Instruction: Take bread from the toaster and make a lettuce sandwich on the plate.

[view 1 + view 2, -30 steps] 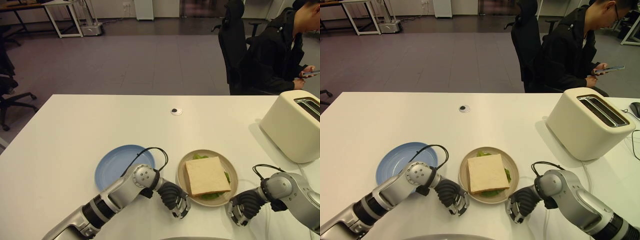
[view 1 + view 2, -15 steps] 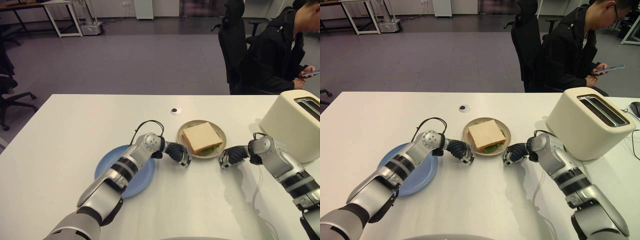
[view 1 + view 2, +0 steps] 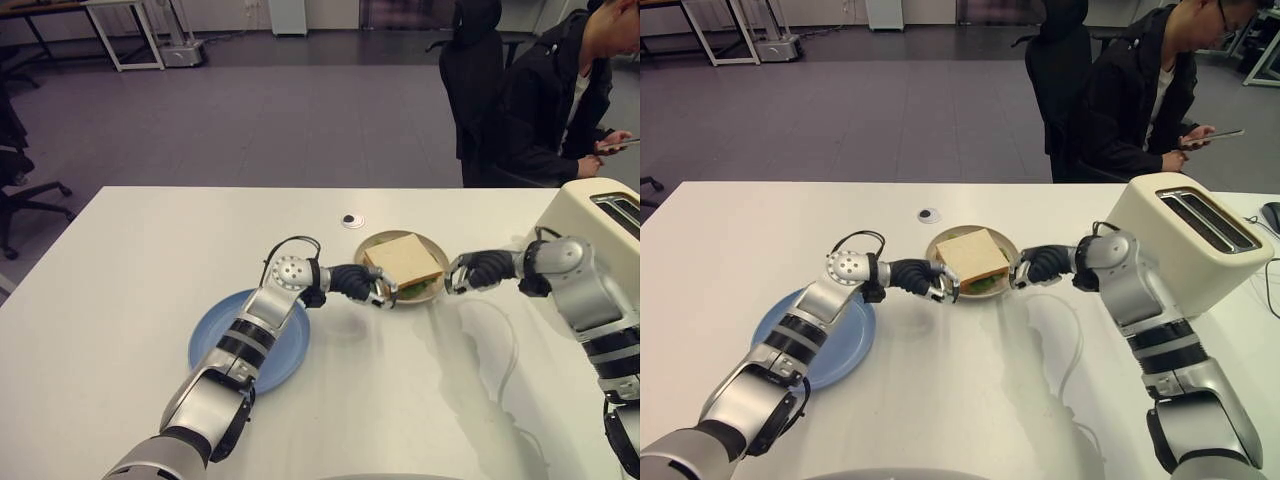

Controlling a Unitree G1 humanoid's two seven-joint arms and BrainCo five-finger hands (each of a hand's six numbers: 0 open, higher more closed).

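Left hand [image 3: 362,283] and right hand [image 3: 478,270] are lifted clear of the plate [image 3: 430,243].

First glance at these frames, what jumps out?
The lettuce sandwich on the tan plate, centred on the table, with left hand and right hand lifted clear of its rim. An empty blue plate lies to its left; the toaster stands far right.

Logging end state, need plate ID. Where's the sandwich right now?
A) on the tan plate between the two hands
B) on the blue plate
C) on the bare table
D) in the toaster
A: the sandwich lies on the tan plate, with the left hand and the right hand lifted clear at opposite sides of its rim; the blue plate has no food on it.
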